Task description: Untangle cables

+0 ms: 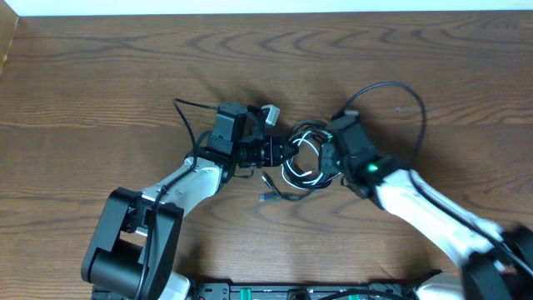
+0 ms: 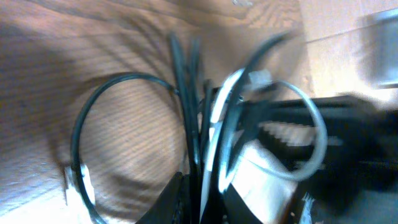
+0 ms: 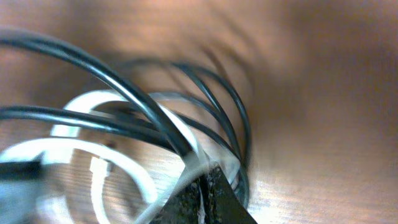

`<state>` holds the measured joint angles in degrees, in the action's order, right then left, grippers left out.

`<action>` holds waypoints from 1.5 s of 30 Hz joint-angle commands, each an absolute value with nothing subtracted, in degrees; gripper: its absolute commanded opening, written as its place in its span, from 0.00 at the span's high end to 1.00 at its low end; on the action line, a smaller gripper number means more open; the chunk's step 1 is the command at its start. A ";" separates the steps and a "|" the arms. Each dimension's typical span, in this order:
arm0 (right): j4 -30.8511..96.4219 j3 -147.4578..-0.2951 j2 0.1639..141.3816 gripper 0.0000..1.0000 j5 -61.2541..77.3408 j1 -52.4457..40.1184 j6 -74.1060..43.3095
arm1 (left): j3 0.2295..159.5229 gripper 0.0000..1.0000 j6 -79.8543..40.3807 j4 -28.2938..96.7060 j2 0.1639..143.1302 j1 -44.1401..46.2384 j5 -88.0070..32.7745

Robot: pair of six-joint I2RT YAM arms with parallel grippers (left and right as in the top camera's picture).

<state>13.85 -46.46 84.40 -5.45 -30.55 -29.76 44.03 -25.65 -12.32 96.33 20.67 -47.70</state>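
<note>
left tool [image 1: 281,153] is near the middle of the table [image 1: 100,75], tips almost together, black and white strands pinched between them in the left wrist view. cables [image 1: 300,158] sit as one tangled bundle between the two tools, with a white cable [image 1: 301,182] looped through it. one plug [image 1: 268,197] lies just below it on the wood. right tool [image 1: 323,157] is closed tight on the bundle's right side, strands running into its tips.

My left gripper [image 1: 277,153] meets the cable tangle [image 1: 301,177] from its left side, jaws pinched on the strands; my right gripper [image 1: 323,155] meets it from the right, jaws clamped tight on strands too.
</note>
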 commanded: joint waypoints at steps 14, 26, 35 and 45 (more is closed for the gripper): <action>32.73 -50.06 65.12 0.99 -27.38 -28.42 -32.69 | 44.01 0.88 -25.15 -12.51 96.55 20.43 -45.84; 35.94 -50.09 66.30 0.99 -37.67 -15.31 -33.39 | 44.03 0.93 -22.57 -10.31 96.09 13.21 -45.78; 33.43 -50.06 66.61 0.93 -2.87 -6.00 -24.53 | 44.99 0.92 -25.67 -10.20 88.60 5.39 -48.88; 26.59 -50.04 72.51 0.48 25.54 -9.65 -14.48 | 45.89 0.92 -25.56 -8.88 80.88 14.02 -55.22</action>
<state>27.88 -49.98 70.26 14.39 -8.25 -18.52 44.53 -25.71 -8.97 81.36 10.98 -51.20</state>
